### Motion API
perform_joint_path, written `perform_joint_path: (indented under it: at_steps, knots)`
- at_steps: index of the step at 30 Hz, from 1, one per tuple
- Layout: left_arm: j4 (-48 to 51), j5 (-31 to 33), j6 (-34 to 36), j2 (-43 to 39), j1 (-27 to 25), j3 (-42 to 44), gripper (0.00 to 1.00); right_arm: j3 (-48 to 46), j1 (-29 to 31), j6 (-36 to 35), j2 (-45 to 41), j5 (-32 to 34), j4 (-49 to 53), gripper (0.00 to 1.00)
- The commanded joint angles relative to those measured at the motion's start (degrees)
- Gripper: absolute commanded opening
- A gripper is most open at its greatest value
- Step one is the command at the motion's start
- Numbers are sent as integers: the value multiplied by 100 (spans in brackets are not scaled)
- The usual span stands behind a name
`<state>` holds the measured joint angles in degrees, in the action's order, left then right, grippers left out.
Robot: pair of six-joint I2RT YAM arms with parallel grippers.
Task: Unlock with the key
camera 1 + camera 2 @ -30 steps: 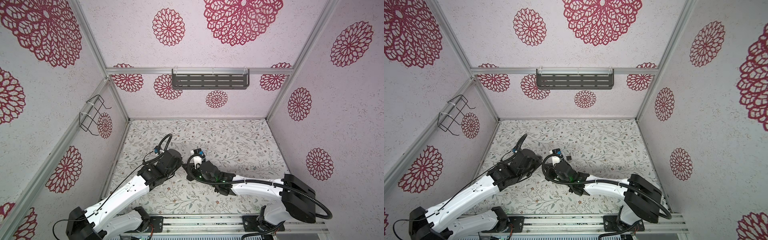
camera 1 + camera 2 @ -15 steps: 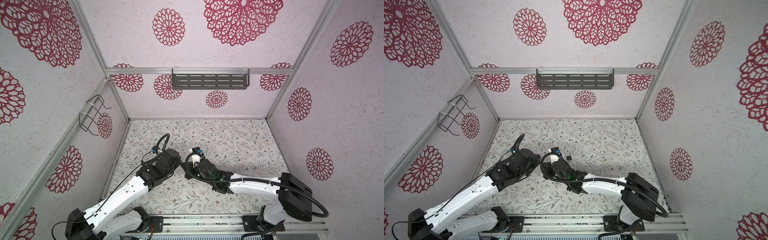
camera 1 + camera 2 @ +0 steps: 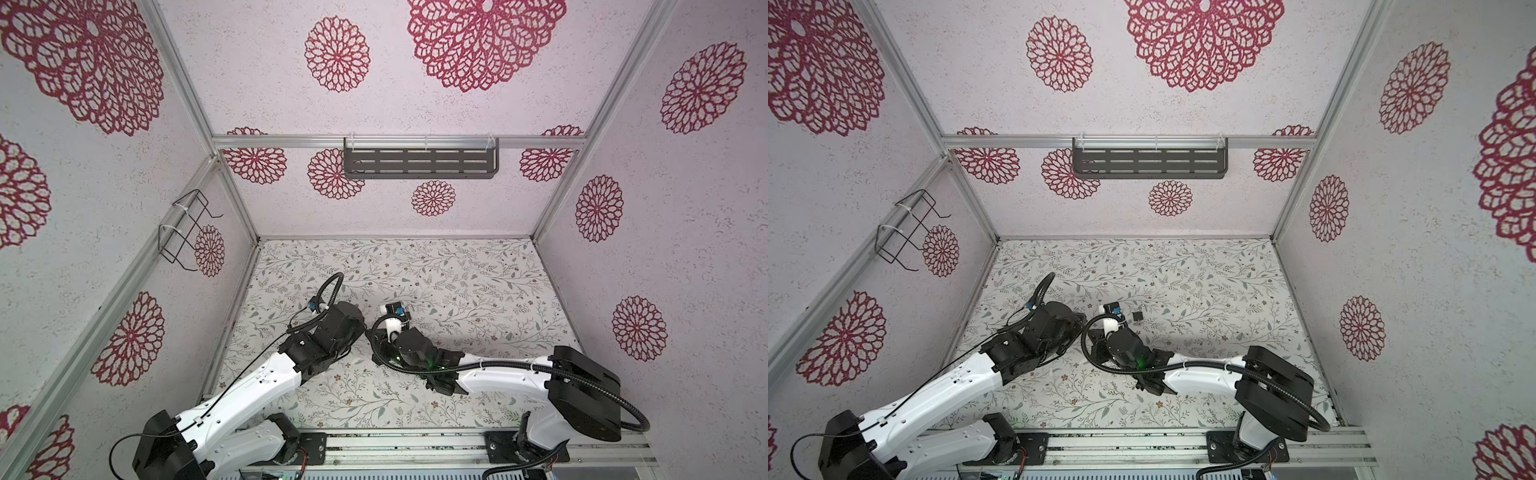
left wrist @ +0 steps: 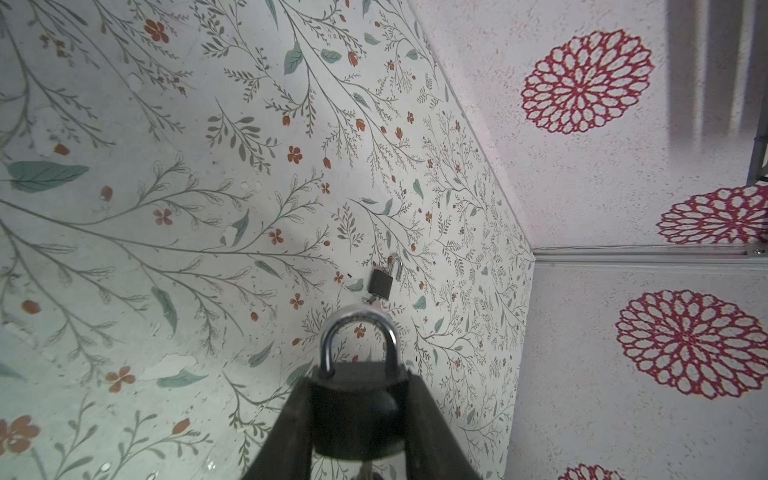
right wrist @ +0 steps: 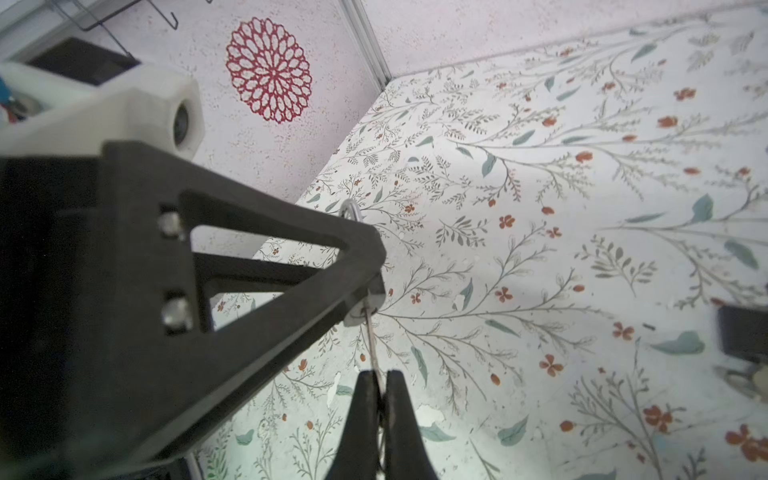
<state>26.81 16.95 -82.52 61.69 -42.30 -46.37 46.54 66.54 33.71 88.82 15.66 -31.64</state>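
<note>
My right gripper (image 5: 379, 376) is closed tight on the key (image 5: 371, 345), with only the thin blade showing past my fingertips. The blade's long axis runs straight from those tips to the underside of the padlock (image 4: 353, 411), where its end meets a small silver face. I cannot tell how deep it sits there, because one of my left fingers (image 5: 291, 257) covers most of the lock in the right wrist view.

My left gripper (image 4: 358, 380) stands partly open and clamps the padlock's black body from both sides. The shackle (image 4: 357, 328) points away from my left wrist, out over the floral table (image 4: 166, 208), and both of its legs are seated in the body. The lock's long axis lines up with the key.

Farther out, a second padlock (image 4: 381, 283) lies flat on the table, well apart, with its shackle swung open. It also shows in a top view (image 3: 1138, 315). In both top views my wrists hide where key and lock meet.
</note>
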Motion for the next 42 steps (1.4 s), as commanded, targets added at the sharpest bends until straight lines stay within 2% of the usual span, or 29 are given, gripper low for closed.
perform_joint_path:
  at_steps: [1, 4, 9, 15, 19, 22, 26, 30, 33, 37, 39, 42]
  knots:
    - [57, -1271, 85, -144, -29, -21, 0, 192, -1, -892, -110, -7, -1352, 0]
    - [35, -1318, 72, -225, 178, -14, 0, 247, -1, -911, -132, -212, -1130, 0]
    - [83, -1466, 91, -253, 504, -153, 0, 327, 51, -478, -216, -100, -491, 0]
    - [-8, -1418, -55, -228, 653, -247, 0, 481, 181, -68, -172, -161, 119, 0]
    - [-105, -1419, -132, -153, 653, -302, 0, 617, 210, 58, -129, -91, 404, 0]
    - [-246, -1679, -174, -96, 633, -300, 0, 686, 394, -25, -58, 40, 421, 0]
    - [-511, -2076, -388, -90, 493, -116, 0, 648, 373, -280, -99, 249, -96, 0]
    - [-102, -1921, -456, -147, 274, -118, 0, 962, 368, -187, -153, 633, 105, 0]
    - [-206, -1916, -555, -171, 112, -4, 0, 993, 355, 21, -200, 1016, 141, 0]
    - [162, -1711, -411, -87, 71, 9, 0, 980, 299, 236, -338, 421, -119, 0]
    - [163, -1772, -389, -61, 187, 40, 0, 1145, 298, 378, -334, 149, 280, 0]
    - [418, -1836, -252, 27, 415, -100, 0, 1006, 301, 822, -354, 145, 651, 0]
